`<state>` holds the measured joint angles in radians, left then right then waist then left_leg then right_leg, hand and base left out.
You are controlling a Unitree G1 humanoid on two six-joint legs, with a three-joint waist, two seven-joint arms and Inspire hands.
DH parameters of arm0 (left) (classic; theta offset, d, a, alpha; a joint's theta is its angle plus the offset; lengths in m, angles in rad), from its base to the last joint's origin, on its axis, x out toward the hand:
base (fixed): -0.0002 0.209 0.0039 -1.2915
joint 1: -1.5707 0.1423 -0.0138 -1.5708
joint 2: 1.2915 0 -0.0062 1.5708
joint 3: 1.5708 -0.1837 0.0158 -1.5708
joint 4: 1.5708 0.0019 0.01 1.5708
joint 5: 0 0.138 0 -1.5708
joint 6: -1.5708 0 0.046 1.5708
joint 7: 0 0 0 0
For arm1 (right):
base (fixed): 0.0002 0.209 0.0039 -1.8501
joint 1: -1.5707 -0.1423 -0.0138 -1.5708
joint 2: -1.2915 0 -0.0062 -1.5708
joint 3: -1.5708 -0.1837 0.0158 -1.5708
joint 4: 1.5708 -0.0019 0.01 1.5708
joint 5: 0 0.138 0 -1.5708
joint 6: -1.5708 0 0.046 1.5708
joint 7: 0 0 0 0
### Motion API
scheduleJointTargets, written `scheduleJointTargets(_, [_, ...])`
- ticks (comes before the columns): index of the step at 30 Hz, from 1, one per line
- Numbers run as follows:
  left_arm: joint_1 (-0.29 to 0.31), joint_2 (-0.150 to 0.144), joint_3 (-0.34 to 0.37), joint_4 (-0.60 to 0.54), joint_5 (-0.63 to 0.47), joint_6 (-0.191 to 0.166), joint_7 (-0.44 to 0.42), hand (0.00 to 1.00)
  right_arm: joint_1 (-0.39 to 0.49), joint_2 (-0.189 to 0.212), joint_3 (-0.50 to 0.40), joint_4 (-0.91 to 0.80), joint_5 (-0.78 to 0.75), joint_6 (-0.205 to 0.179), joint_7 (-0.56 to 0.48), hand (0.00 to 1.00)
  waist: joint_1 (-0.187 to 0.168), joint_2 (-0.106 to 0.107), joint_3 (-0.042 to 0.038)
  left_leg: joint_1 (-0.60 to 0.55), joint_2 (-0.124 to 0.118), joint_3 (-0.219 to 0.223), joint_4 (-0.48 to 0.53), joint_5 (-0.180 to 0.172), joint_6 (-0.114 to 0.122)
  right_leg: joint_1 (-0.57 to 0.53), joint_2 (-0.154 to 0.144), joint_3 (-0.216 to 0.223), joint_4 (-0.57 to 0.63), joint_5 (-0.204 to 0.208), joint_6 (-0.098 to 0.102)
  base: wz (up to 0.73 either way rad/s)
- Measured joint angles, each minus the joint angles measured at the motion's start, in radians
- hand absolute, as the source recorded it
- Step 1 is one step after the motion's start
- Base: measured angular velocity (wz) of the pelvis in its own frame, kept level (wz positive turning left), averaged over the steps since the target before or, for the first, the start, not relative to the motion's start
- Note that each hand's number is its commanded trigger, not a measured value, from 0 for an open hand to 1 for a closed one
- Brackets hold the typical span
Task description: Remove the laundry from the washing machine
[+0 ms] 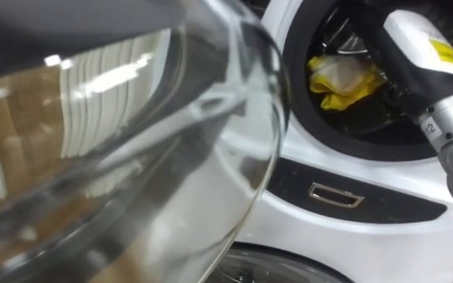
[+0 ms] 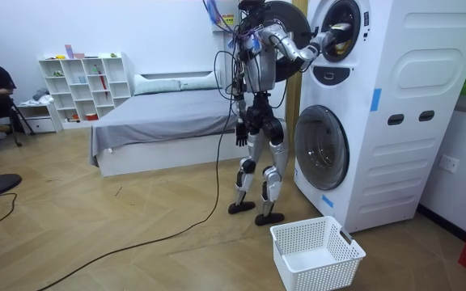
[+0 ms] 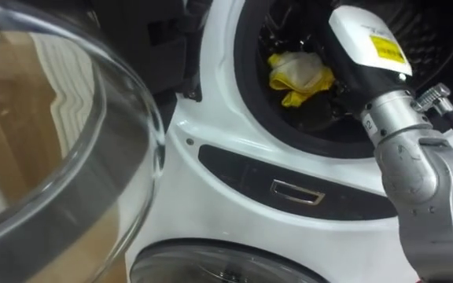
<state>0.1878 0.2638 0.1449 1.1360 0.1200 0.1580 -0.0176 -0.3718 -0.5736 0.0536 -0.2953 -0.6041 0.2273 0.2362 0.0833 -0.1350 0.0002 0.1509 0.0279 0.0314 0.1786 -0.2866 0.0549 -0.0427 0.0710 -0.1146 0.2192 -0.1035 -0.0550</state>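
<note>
Robot's right hand [image 2: 327,35] was inside white front-loading washing machine [image 3: 211,196], near crumpled yellow cloth [image 3: 297,75] (fingers' state could not be told)

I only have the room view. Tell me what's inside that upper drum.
Observer: A crumpled yellow cloth lies in the drum, toward the left of the opening.
Operator: Report where the right arm sits relative to it.
Observer: It reaches in just right of the cloth. I cannot tell whether the cloth is gripped.
Operator: Check the door.
Observer: The open glass door takes up the left of the head camera's view, apart from the arm.
</note>
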Motion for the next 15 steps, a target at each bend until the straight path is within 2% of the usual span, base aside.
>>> scheduleJointTargets(3, [0.002,0.000,0.000,-0.006,0.000,0.013,-0.018,0.00,-0.008,-0.023,0.000,0.000,-0.061,0.015,0.042,0.00,-0.004,0.003,0.0018,-0.001,0.000,-0.003,0.000,0.000,0.000,0.000,0.000,0.001,0.000,0.000,0.000,0.01])
scheduleJointTargets(8, [0.005,-0.001,0.013,-0.006,-0.010,0.018,-0.034,0.00,-0.022,-0.024,-0.001,0.028,-0.141,0.025,0.086,0.00,-0.008,0.003,0.0019,0.000,-0.001,-0.005,0.007,0.000,0.000,0.003,0.000,0.002,-0.001,0.000,0.000,0.00])
scheduleJointTargets(15, [0.003,0.001,0.029,0.006,-0.010,0.014,-0.032,0.00,-0.022,-0.024,-0.003,0.023,-0.145,0.027,0.163,0.00,-0.031,0.000,0.0006,0.001,-0.001,-0.001,0.005,0.000,0.000,0.003,-0.001,0.004,-0.001,0.000,0.000,0.00])
